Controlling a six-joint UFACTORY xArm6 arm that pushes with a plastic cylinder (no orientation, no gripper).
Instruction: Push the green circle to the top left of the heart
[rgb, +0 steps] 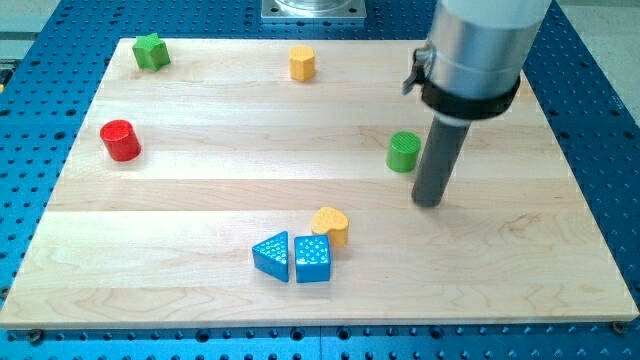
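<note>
The green circle stands on the wooden board right of centre. The yellow heart lies below and to the left of it, near the view's bottom middle. My tip rests on the board just right of and slightly below the green circle, a small gap apart from it. The heart touches a blue block below it.
A blue triangle and a blue cube-like block sit together under the heart. A red cylinder is at the left, a green star at the top left, a yellow hexagon at the top middle.
</note>
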